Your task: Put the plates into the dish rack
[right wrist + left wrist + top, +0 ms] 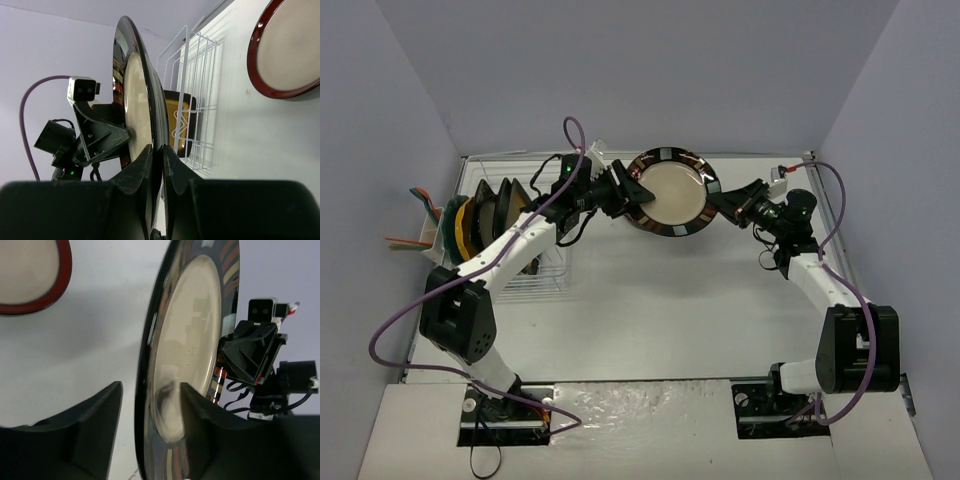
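The black plate (672, 190), glossy-rimmed with a cream centre, is held high above the counter (650, 310) at the back middle, between the two hands. The right hand (712, 200) is pressed onto its right rim. Its wrist view shows the rim edge-on, pinched between both fingers. The left hand (638, 192) straddles the opposite rim, half spread. One finger (200, 415) sits over the cream face, and I cannot tell whether it touches. The other (95, 430) stands clear of the plate's back, with a gap showing. The red plate (287, 47), pale-centred, lies flat on the counter near the held one. The rack (545, 278) sits at the left. The racked plates (485, 212), teal, yellow and black, stand on edge in its slots.
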Available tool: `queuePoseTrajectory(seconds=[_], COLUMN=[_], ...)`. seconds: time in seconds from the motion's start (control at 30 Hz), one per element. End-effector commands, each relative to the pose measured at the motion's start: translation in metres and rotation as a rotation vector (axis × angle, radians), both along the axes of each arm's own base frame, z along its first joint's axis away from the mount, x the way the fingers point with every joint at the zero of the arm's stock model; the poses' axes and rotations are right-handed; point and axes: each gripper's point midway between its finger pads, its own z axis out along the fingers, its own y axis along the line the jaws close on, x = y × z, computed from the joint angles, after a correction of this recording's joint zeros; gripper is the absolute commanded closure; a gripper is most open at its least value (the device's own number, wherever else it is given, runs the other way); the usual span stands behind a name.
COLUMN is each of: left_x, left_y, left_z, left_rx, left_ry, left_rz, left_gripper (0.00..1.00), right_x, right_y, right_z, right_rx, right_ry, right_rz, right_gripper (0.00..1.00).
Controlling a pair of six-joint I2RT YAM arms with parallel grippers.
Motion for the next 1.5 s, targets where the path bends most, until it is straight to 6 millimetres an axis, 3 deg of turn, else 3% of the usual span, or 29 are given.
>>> queuePoseTrajectory(seconds=[0.0, 0.07, 0.13, 0.23, 0.3, 0.37, 0.43, 0.47, 0.5, 0.63, 0.83, 0.9, 1.07, 1.2, 1.27, 1.47], left_x=[0.0, -0.001, -0.003, -0.006, -0.008, -0.011, -0.012, -0.014, -0.015, -0.019, -0.025, -0.024, -0.025, -0.027, -0.028, -0.022], left_y=[-0.005, -0.005, -0.004, -0.002, 0.0, 0.003, 0.011, 0.016, 0.019, 0.034, 0.074, 0.098, 0.189, 0.229, 0.258, 0.295], left_z=[0.063, 0.065, 0.066, 0.066, 0.067, 0.067, 0.065, 0.064, 0.066, 0.076, 0.088, 0.091, 0.089, 0.097, 0.104, 0.11], left_rx=[-0.104, -0.108, -0.108, -0.1, -0.092, -0.071, -0.017, 0.015, 0.039, 0.097, 0.283, 0.385, 0.805, 0.965, 1.085, 1.235], left_ry=[-0.164, -0.175, -0.177, -0.183, -0.189, -0.202, -0.215, -0.219, -0.244, -0.277, -0.342, -0.361, -0.384, -0.381, -0.375, -0.34], left_rz=[-0.018, -0.022, -0.02, -0.023, -0.025, -0.026, -0.01, -0.006, -0.007, 0.013, 0.06, 0.104, 0.272, 0.335, 0.398, 0.465], left_gripper=[0.71, 0.88, 0.98, 1.0, 1.0, 1.0, 1.0, 1.0, 1.0, 1.0, 1.0, 1.0, 1.0, 1.0, 1.0, 1.0], right_x=[-0.023, -0.023, -0.023, -0.026, -0.025, -0.025, -0.024, -0.024, -0.024, -0.027, -0.032, -0.033, -0.036, -0.038, -0.039, -0.041], right_y=[0.014, 0.016, 0.017, 0.019, 0.019, 0.017, 0.013, 0.011, 0.007, -0.001, -0.007, -0.01, -0.013, -0.013, -0.012, -0.012], right_z=[0.077, 0.076, 0.074, 0.071, 0.061, 0.058, 0.046, 0.039, 0.026, 0.009, -0.006, -0.007, -0.009, -0.014, -0.017, -0.021], right_rx=[0.055, 0.055, 0.05, 0.033, 0.005, -0.052, -0.137, -0.185, -0.22, -0.322, -0.371, -0.39, -0.428, -0.432, -0.43, -0.431], right_ry=[-0.275, -0.273, -0.267, -0.262, -0.222, -0.237, -0.219, -0.207, -0.151, -0.129, -0.101, -0.102, -0.104, -0.092, -0.084, -0.074], right_rz=[0.081, 0.085, 0.087, 0.09, 0.086, 0.079, 0.063, 0.054, 0.037, 0.023, 0.012, 0.009, 0.009, 0.013, 0.017, 0.021], right_gripper=[1.0, 1.0, 1.0, 1.0, 0.95, 0.75, 0.4, 0.29, 0.21, 0.08, 0.03, 0.02, 0.01, 0.0, 0.0, 0.0])
